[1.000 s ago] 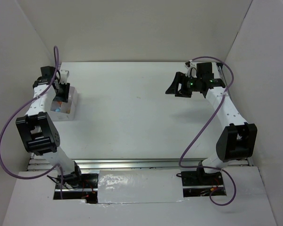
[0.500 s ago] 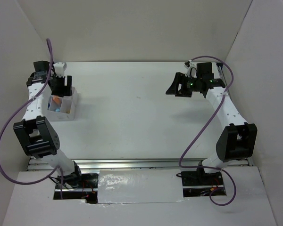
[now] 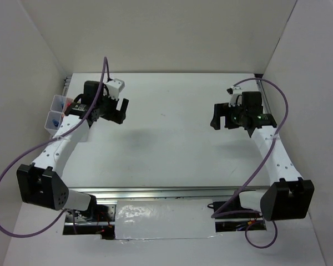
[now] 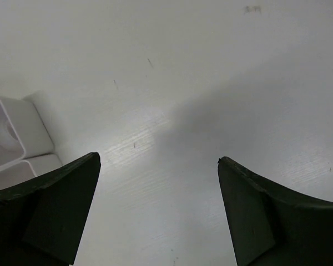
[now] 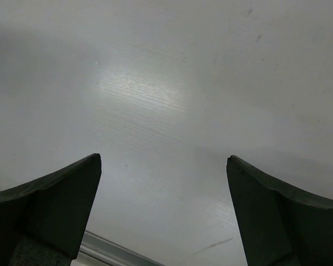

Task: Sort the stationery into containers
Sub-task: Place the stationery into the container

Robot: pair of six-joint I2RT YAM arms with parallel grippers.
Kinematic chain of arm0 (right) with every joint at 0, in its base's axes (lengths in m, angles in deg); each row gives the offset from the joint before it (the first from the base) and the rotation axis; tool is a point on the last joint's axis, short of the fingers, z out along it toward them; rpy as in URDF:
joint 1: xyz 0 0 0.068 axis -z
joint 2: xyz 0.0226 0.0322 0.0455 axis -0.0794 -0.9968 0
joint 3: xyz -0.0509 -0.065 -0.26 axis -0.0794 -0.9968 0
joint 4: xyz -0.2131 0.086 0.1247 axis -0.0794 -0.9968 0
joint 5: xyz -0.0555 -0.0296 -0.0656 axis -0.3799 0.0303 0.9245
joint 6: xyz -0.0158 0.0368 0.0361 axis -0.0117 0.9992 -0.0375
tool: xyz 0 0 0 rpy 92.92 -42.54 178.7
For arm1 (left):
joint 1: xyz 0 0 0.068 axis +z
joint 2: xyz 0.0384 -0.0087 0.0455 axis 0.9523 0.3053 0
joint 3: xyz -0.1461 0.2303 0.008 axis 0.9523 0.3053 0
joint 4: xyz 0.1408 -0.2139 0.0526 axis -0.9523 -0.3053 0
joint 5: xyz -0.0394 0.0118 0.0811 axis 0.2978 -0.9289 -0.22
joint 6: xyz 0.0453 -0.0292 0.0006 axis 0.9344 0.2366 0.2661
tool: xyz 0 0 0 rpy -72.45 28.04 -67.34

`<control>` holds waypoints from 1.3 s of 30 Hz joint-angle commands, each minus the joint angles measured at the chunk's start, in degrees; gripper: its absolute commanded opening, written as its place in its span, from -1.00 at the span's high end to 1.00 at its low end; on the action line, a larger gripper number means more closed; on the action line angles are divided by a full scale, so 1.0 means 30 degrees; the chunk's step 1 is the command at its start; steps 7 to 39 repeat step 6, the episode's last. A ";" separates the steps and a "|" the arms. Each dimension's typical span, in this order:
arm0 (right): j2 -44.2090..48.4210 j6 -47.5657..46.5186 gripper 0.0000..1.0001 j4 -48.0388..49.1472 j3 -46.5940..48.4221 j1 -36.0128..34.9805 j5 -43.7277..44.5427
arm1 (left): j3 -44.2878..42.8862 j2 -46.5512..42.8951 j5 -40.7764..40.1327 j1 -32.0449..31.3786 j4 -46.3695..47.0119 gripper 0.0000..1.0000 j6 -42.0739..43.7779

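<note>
The translucent white organizer box (image 3: pixel 54 112) stands at the table's left edge, partly hidden behind my left arm. A small blue item (image 3: pixel 55 117) and a red-orange one (image 3: pixel 69 103) show in its compartments. A corner of the box (image 4: pixel 14 136) shows at the left of the left wrist view. My left gripper (image 3: pixel 116 110) (image 4: pixel 158 159) hangs to the right of the box over bare table, open with nothing between its fingers. My right gripper (image 3: pixel 217 117) (image 5: pixel 164 158) is over bare table at the right, open and holding nothing. No other stationery is in view.
White walls enclose the table on the left, back and right. A metal rail (image 3: pixel 155 194) runs along the near edge, and a strip of rail (image 5: pixel 108 250) shows in the right wrist view. Purple cables (image 3: pixel 11 166) loop beside both arms.
My left gripper has swung from above the box to the right over the table, its jaws opening wide. The right gripper has drawn nearer and slightly right, and opened a little wider.
</note>
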 commanded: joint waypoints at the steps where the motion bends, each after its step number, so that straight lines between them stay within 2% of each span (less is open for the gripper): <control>1: 0.1331 -0.1196 -1.00 0.0670 -0.1494 0.0497 0.1574 | 0.0974 -0.0449 -0.1458 -0.0532 0.1251 -0.99 -0.1309; 5: 0.2532 -0.0815 -1.00 0.1256 -0.3021 0.0528 0.1896 | 0.3253 -0.1443 -0.1341 -0.1381 0.2798 -0.98 -0.1954; 6: 0.3057 -0.0553 -1.00 0.1635 -0.3547 0.1252 0.1955 | 0.3523 -0.1996 -0.1282 -0.1441 0.2978 -0.99 -0.1955; 39: 0.3057 -0.0553 -1.00 0.1635 -0.3547 0.1252 0.1955 | 0.3523 -0.1996 -0.1282 -0.1441 0.2978 -0.99 -0.1955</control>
